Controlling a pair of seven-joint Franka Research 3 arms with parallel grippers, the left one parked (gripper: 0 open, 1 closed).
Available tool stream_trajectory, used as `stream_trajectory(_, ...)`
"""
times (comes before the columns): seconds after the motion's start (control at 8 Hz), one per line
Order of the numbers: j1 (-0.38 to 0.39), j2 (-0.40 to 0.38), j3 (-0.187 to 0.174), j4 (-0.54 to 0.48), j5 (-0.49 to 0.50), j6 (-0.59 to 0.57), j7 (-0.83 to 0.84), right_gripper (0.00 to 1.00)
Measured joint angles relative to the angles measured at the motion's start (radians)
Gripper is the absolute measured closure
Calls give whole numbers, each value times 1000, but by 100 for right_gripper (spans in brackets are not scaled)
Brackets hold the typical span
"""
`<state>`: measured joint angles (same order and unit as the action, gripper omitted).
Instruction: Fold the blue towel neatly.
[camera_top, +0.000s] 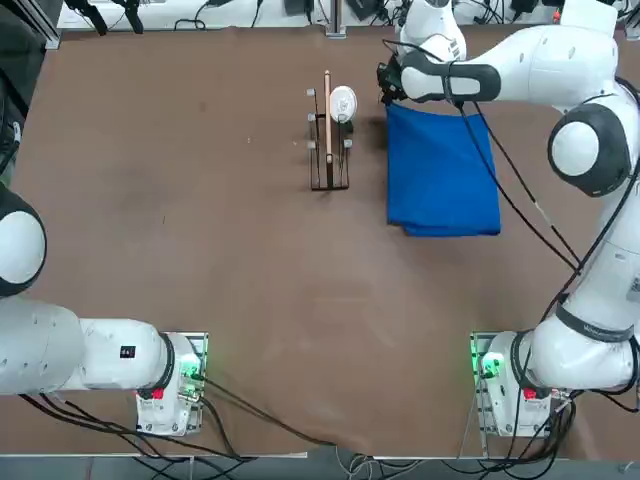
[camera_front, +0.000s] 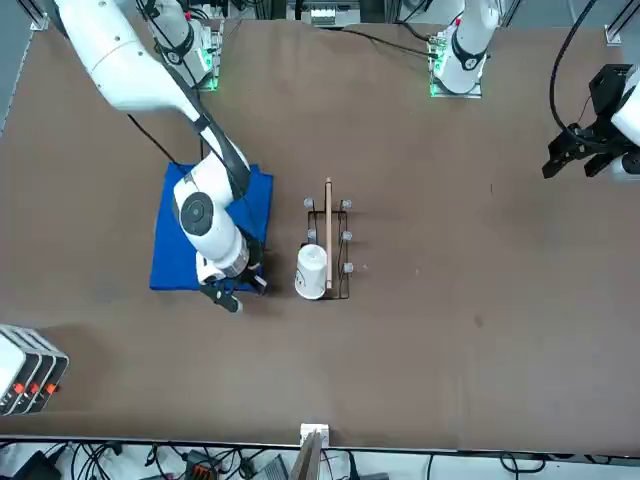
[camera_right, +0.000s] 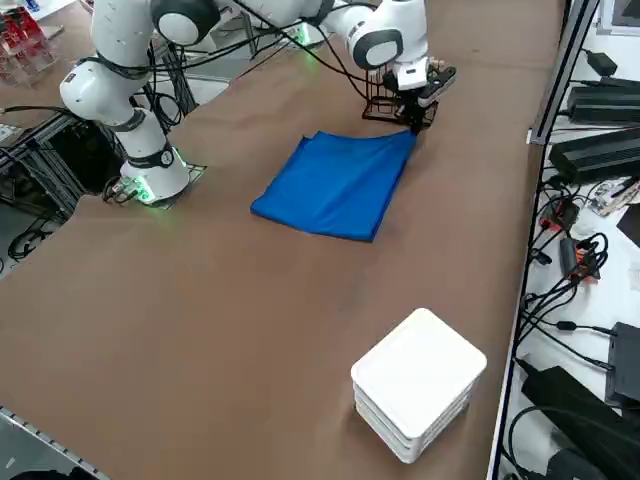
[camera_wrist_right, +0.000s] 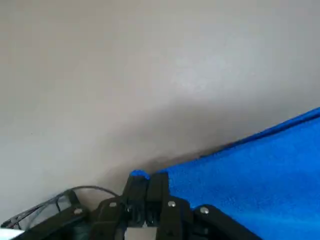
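Observation:
The blue towel (camera_top: 443, 170) lies folded in a rectangle on the brown table, right of the wire rack; it also shows in the front view (camera_front: 165, 250) and the right side view (camera_right: 335, 185). My right gripper (camera_top: 385, 85) is low at the towel's far corner nearest the rack, also seen from the front (camera_front: 232, 297) and the side (camera_right: 415, 120). In the wrist view the gripper (camera_wrist_right: 146, 179) has its fingers pressed together, with a small bit of the towel's (camera_wrist_right: 260, 170) corner pinched at their tips. The corner is held up off the table.
A wire rack (camera_top: 328, 150) stands just left of the towel, with a white round object (camera_top: 342, 103) at its far end. A stack of white boxes (camera_right: 418, 380) sits near the table's right edge. Cables trail from the arm over the towel.

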<state>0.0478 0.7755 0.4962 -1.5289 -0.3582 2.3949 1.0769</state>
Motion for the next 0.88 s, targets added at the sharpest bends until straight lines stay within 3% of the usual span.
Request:
stream_trajectory(0.25,0,4,-1,0,-8,9,-7,85)
stream_trajectory(0.62,-1,4,-1,6,-42,10,-19,32)
stream_trajectory(0.88,-8,3,-2,17,-74,-47,-46,0)
